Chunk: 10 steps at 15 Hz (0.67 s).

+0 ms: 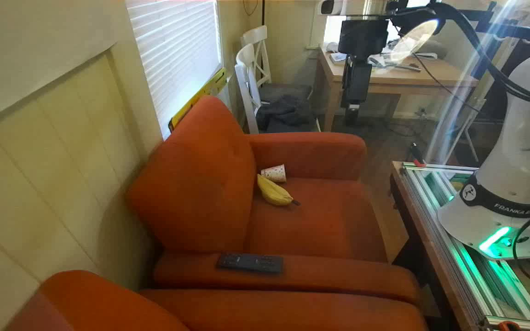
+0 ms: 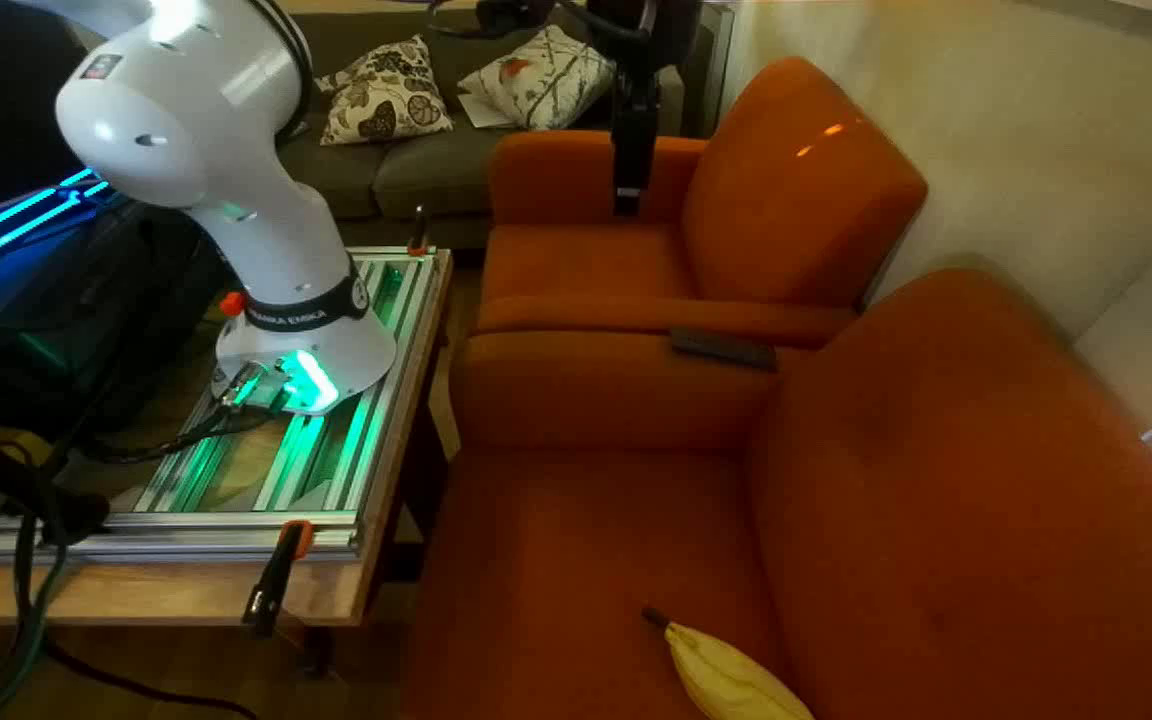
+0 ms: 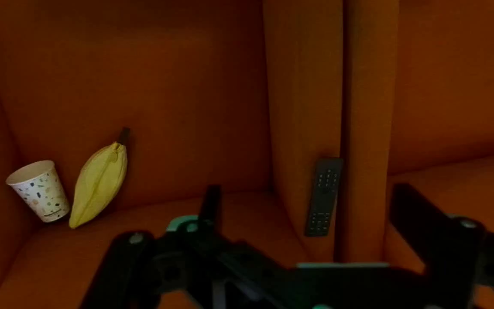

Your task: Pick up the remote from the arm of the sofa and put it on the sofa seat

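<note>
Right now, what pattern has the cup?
The cup is white with multicoloured flecks, clearest in the wrist view.

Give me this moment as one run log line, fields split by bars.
gripper: open, empty | remote: on sofa arm | banana: on seat | cup: on its side beside banana | pickup: not done

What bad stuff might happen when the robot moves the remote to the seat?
The remote lies on the padded sofa arm beside a dark gap, so a nudge might send it down there. It looks flat, so the open gripper could press into the arm or slip off. The banana and speckled cup on the sofa seat might get bumped when the remote is put down.
</note>
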### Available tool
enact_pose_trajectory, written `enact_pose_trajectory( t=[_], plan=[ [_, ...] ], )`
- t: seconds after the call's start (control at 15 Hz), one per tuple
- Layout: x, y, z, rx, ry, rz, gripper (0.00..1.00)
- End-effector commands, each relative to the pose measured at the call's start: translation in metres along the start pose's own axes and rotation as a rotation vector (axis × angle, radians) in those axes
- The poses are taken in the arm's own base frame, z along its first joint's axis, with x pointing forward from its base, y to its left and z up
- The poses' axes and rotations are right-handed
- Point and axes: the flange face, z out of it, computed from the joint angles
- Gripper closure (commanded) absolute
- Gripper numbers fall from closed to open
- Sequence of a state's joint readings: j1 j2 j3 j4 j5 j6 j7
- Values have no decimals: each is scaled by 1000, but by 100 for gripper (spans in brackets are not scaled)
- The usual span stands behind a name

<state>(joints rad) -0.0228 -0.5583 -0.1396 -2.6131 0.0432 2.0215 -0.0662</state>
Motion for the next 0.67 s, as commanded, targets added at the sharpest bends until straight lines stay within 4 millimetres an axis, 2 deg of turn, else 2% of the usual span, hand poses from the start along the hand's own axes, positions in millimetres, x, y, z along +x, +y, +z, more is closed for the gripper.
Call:
enact_pose_trajectory(
  t=[0.0,0.4,0.6],
  plan=[
    [0,0,0,0,-1,0,0],
    [0,0,0,0,-1,0,0],
    [24,-27,24,5,3,-34,0]
  ],
)
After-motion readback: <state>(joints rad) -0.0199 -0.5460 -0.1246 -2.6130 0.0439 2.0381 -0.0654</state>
